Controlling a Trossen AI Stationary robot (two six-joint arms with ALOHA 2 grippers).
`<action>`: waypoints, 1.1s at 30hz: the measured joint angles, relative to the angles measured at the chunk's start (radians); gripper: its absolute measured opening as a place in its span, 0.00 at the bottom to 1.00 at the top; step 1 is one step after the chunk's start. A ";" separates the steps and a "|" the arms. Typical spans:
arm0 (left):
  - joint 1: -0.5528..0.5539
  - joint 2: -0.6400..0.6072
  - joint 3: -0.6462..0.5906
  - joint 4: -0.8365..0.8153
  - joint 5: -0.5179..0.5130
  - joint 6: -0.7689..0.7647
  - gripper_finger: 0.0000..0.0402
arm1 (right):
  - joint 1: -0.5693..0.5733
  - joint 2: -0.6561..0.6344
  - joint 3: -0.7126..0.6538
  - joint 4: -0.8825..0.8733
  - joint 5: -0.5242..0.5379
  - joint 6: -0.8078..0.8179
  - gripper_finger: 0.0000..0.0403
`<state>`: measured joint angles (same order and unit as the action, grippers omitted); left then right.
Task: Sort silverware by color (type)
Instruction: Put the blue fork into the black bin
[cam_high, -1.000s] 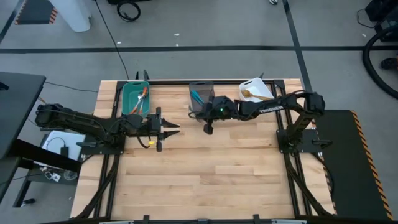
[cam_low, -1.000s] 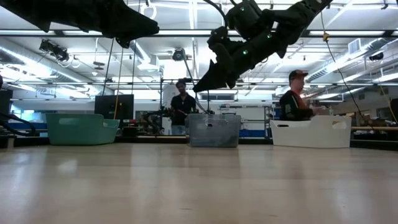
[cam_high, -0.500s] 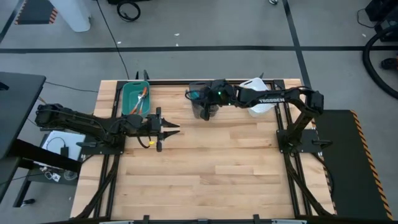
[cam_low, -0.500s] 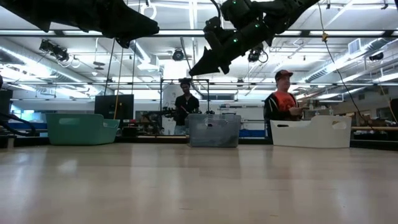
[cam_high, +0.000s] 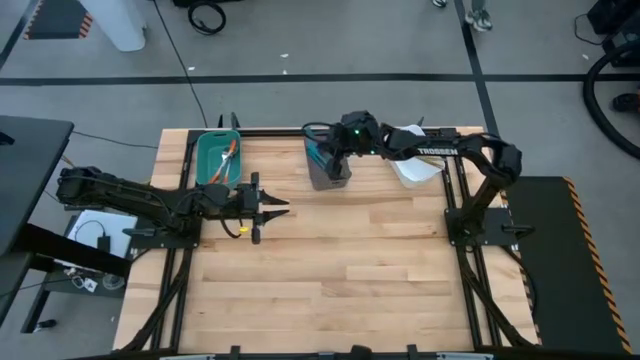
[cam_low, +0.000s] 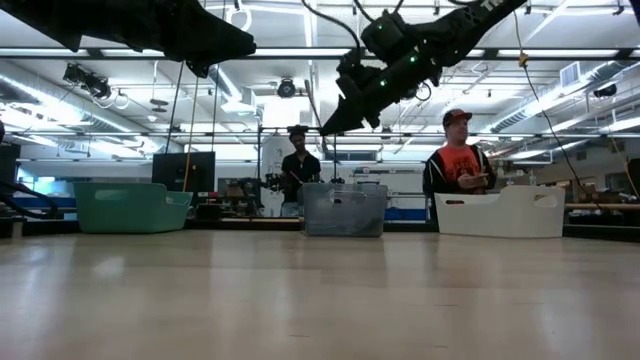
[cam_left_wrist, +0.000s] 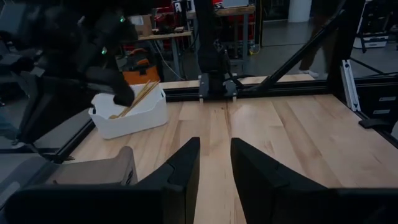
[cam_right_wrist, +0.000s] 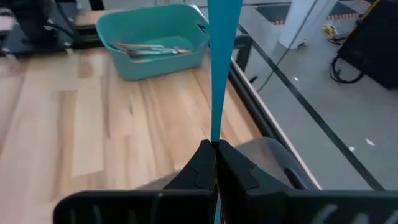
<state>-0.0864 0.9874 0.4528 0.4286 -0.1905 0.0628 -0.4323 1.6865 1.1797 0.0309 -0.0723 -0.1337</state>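
My right gripper (cam_high: 334, 160) hangs above the grey bin (cam_high: 327, 172) at the table's far edge, shut on a bright blue fork (cam_right_wrist: 219, 74) whose handle sticks out past the fingertips. More blue shows inside the grey bin (cam_high: 317, 155). Orange-handled forks (cam_right_wrist: 149, 47) lie in the teal bin (cam_high: 217, 160). Golden-tan forks (cam_left_wrist: 138, 98) lean on the rim of the white bin (cam_high: 412, 152). My left gripper (cam_high: 277, 207) waits open over the table's left part, level, touching nothing. My right gripper pinches the blue fork's handle (cam_right_wrist: 215, 134) between its two fingers. The handle runs on along the fingers' line, widening toward its free end. The fingers slant down from the table's right side. The fork is lifted clear above the grey bin (cam_right_wrist: 267, 158); its tines are hidden.
The three bins stand in a row along the far edge: teal left, grey middle, white right. Bare wooden tabletop (cam_high: 350, 270) fills the middle and near side. A black frame rail (cam_left_wrist: 261, 92) runs along the table's edge. Two people (cam_low: 458, 160) stand in the room behind.
My right gripper has moved from over the table's middle toward the far edge and now hangs over the grey bin. It has risen a little on the way. My left arm has kept still.
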 joint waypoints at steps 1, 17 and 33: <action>0.000 0.000 0.000 0.000 0.000 0.000 0.25 | -0.008 0.008 0.000 0.000 -0.001 -0.001 0.02; -0.002 0.000 0.001 -0.016 0.000 -0.001 0.25 | -0.067 0.129 -0.002 -0.112 -0.038 0.101 0.02; -0.001 0.000 0.001 -0.015 0.000 0.000 0.25 | -0.069 0.127 -0.002 -0.254 -0.056 0.182 0.02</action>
<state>-0.0875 0.9878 0.4534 0.4137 -0.1902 0.0628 -0.5018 1.8133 1.1782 -0.2227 -0.1280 0.0486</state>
